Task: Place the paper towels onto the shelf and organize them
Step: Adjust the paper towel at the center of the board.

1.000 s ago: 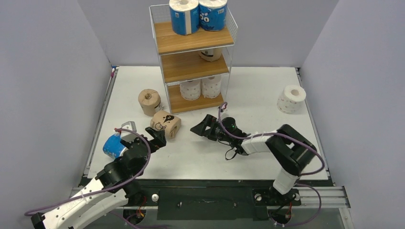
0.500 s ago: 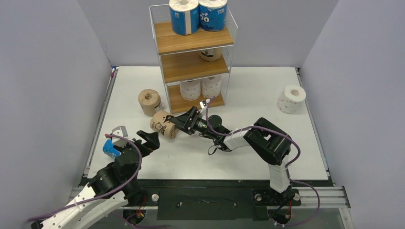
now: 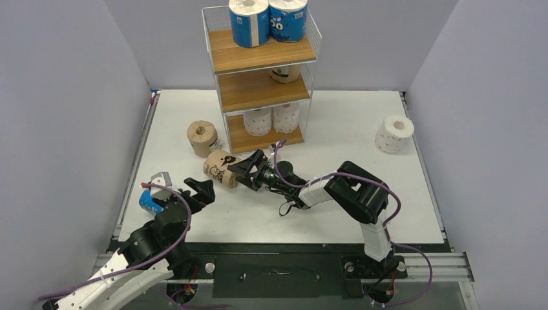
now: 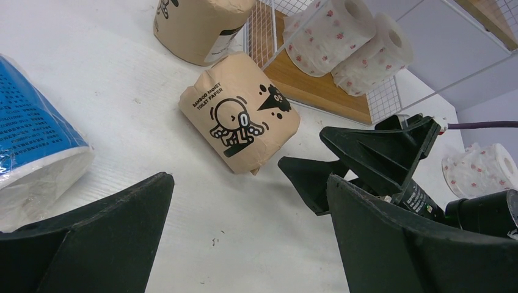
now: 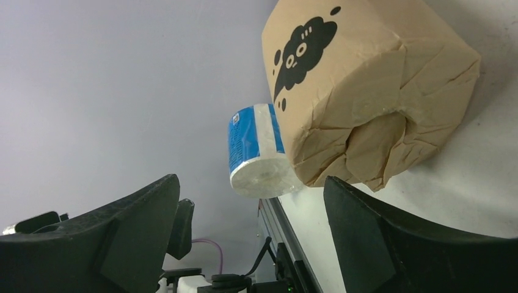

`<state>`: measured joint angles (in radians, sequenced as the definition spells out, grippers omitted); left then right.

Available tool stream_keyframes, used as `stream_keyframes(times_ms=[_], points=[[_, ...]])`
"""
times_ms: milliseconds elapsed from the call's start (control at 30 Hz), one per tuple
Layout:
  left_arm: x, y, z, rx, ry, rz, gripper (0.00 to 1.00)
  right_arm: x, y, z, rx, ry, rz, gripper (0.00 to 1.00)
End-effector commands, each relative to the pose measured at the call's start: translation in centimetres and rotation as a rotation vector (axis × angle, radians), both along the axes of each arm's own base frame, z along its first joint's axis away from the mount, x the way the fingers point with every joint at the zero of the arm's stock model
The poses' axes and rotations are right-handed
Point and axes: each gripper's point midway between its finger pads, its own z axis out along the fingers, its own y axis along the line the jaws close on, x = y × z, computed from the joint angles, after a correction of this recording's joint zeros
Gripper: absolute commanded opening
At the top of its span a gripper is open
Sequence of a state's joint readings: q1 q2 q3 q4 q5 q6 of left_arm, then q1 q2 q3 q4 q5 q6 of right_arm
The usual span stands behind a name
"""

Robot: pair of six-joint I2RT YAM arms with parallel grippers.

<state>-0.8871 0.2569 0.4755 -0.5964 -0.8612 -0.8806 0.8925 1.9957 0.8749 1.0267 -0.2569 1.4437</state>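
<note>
The shelf (image 3: 258,59) stands at the back with two blue paper towels (image 3: 268,21) on top, a tan one (image 3: 285,73) on the middle board and two white ones (image 3: 271,119) at the bottom. A tan roll (image 3: 220,168) (image 4: 241,120) (image 5: 366,91) lies on its side on the table. My right gripper (image 3: 249,170) (image 5: 251,183) is open just right of it, apart from it. My left gripper (image 3: 198,190) (image 4: 247,183) is open and empty in front of that roll. A blue roll (image 3: 148,201) (image 4: 33,152) (image 5: 253,152) lies left of the left gripper.
Another tan roll (image 3: 202,137) (image 4: 195,27) stands upright left of the shelf's foot. A white roll (image 3: 394,132) (image 4: 482,168) sits far right on the table (image 3: 349,123). Grey walls close in both sides. The two grippers face each other closely near the lying tan roll.
My right gripper has swung left across the table to the lying tan roll. The left gripper has drawn back a little from that roll.
</note>
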Motion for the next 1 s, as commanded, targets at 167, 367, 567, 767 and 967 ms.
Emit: stream_keyframes(times_ms=[167,367,567,767,967], points=[[0.0,0.6,-0.3,-0.006,0.002,0.029,0.97,1.1,0.4,-1.2,-0.005,0.039,-0.061,0.86],[0.0,0.6,-0.3,-0.001,0.003,0.032,0.97,2.7,0.2,-1.5,-0.007,0.040,-0.099,0.85],[0.0,0.7,-0.3,-0.002,0.000,0.036,0.97,3.8,0.6,-1.2,-0.019,0.018,-0.110,0.80],[0.0,0.8,-0.4,-0.004,0.000,0.039,0.97,4.1,0.6,-1.8,-0.031,0.016,-0.114,0.71],[0.0,0.7,-0.6,0.001,0.004,0.037,0.97,4.6,1.1,-1.9,-0.033,0.010,-0.107,0.66]])
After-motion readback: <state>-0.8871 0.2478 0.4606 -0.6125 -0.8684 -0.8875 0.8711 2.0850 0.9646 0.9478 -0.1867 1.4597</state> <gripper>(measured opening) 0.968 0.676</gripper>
